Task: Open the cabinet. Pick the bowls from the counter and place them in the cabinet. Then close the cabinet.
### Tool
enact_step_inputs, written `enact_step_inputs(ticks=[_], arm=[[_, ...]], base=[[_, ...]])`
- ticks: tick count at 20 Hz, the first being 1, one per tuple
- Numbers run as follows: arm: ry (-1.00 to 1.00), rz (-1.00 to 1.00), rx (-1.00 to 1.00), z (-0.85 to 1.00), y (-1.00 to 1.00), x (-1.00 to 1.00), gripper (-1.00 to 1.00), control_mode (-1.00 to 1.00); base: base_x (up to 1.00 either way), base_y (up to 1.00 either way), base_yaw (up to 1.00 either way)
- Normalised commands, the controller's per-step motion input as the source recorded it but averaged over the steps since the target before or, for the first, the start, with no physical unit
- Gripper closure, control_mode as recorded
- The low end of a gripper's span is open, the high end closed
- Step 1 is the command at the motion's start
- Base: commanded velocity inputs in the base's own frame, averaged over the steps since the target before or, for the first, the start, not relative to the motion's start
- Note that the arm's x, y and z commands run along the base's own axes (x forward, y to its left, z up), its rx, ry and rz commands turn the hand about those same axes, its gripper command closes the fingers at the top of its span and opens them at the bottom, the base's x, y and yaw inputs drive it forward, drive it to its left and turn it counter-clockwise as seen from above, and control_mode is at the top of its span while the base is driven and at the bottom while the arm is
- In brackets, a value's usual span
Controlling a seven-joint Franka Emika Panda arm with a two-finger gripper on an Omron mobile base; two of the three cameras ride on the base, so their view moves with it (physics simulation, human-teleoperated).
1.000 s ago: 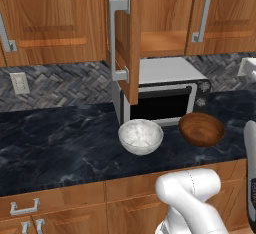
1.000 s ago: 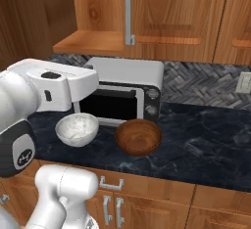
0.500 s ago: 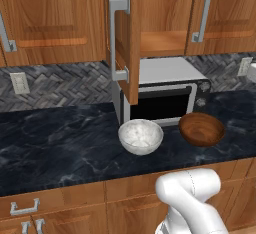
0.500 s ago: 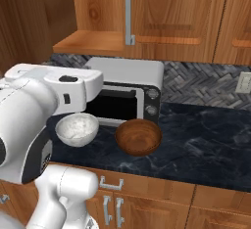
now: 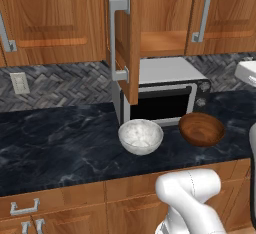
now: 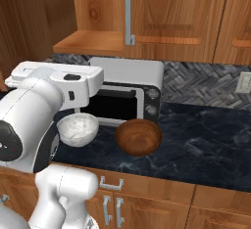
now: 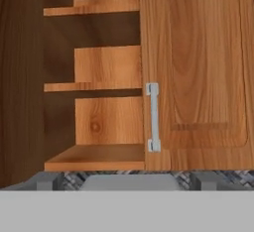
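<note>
Jaws spread wide, empty, facing cabinet (image 7: pixel 193 77); 2 bowls (image 5: pixel 140 136) on counter (image 5: pixel 55 138).

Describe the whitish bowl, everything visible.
The whitish-grey speckled bowl is round, looks ceramic, empty, and sits upright on the black marble-look counter, just in front of the toaster oven, below the open cabinet door. The wooden bowl sits beside it, apart. Nothing grips it.
</note>
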Motion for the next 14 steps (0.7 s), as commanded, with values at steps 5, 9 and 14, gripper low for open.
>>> enact_step_inputs(ticks=[5, 9, 14], arm=[[-0.16, 0.00, 0.00, 0.03, 0.00, 0.13, -1.00, -1.00], [-0.17, 0.00, 0.00, 0.02, 0.00, 0.03, -1.00, -1.00], [0.05, 0.00, 0.00, 0.14, -0.02, 0.14, -1.00, -1.00]], base=[[0.00, 0.00, 0.00], [0.00, 0.00, 0.00], [0.00, 0.00, 0.00]])
